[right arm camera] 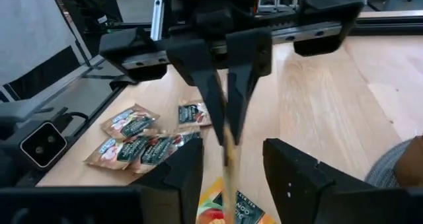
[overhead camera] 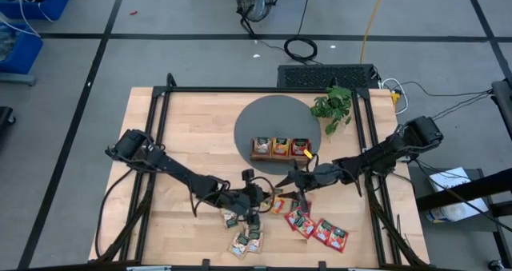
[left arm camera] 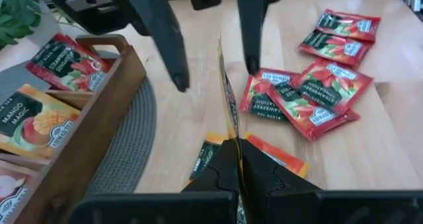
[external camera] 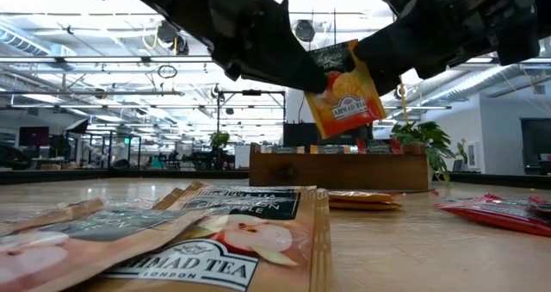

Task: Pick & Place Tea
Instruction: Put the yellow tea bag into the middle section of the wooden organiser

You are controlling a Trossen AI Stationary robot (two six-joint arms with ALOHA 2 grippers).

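Observation:
My left gripper (left arm camera: 238,159) is shut on an orange tea sachet (external camera: 344,90) and holds it in the air over the near middle of the table (overhead camera: 268,193). My right gripper (right arm camera: 231,150) is open. Its two fingers (left arm camera: 173,59) stand on either side of the sachet's far edge without touching it. More orange sachets (left arm camera: 277,159) lie flat beneath. Red sachets (overhead camera: 320,228) and pale green-white ones (overhead camera: 245,239) lie near the table's near edge. The wooden tray (overhead camera: 280,149) on its grey mat has sachets in its compartments. My left gripper pinches the orange sachet between its two fingers at one edge (left arm camera: 232,133); in the low view this is the sachet's upper corner (external camera: 323,75). The fingers come slanting down from the table's left. The sachet is lifted clear and tilted, edge-on to both wrist cameras.
The green plant (overhead camera: 332,107) stands at the far right of the grey round mat (overhead camera: 272,119). Bare wood lies on the table's left half (overhead camera: 176,143). Black frame rails run along the table's sides. Both arms meet over the sachet pile.

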